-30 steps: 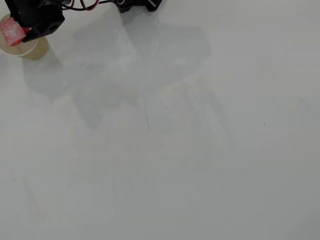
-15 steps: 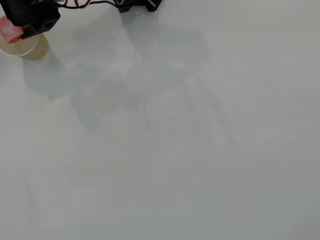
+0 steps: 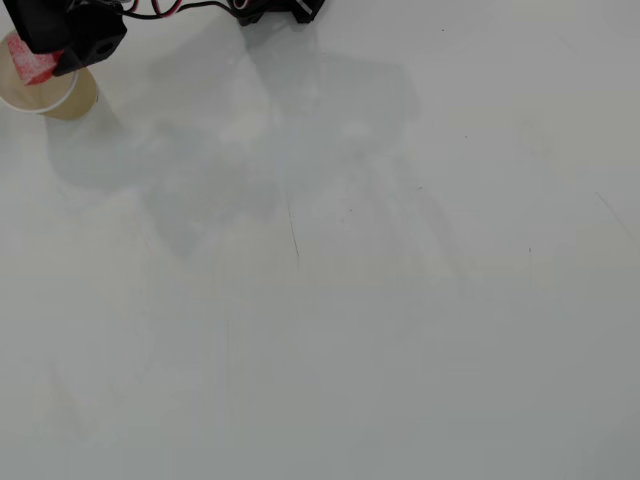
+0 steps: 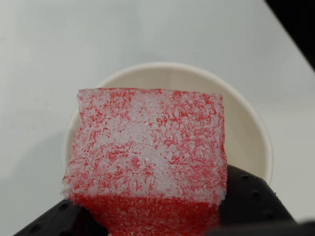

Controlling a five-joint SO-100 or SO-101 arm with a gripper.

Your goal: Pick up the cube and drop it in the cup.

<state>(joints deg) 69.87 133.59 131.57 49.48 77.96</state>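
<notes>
- In the overhead view the hand (image 3: 45,62) sits in the far corner at about 10 o'clock from the picture's centre, a black housing with red and black wires (image 3: 165,10) trailing off toward 3 o'clock along the top edge.
- The hand is clamped on the cube (image 3: 38,66); only a small red patch with a pale speckled face shows past the black housing in the overhead view.
- In the wrist view the cube (image 4: 147,157) fills the middle of the picture, its whitish speckled top face toward the camera and plain red along its edge at 6 o'clock.
- Black parts of the hand (image 4: 147,216) press in on the cube from 5 o'clock and 7 o'clock in the wrist view.
- The cup (image 3: 60,98) stands upright on the bench (image 3: 350,300), directly under the hand; in the overhead view its rim and beige wall show at 6 o'clock of the housing.
- In the wrist view the cup (image 4: 246,132) lies behind the cube, its round rim and pale cream inside showing around the block from 9 o'clock over 12 to 4 o'clock.
- The cube hangs over the cup's mouth; whether it touches the rim cannot be told.
- The bench is plain white with grey shadows (image 3: 280,130) spreading out from the 12 o'clock edge.
</notes>
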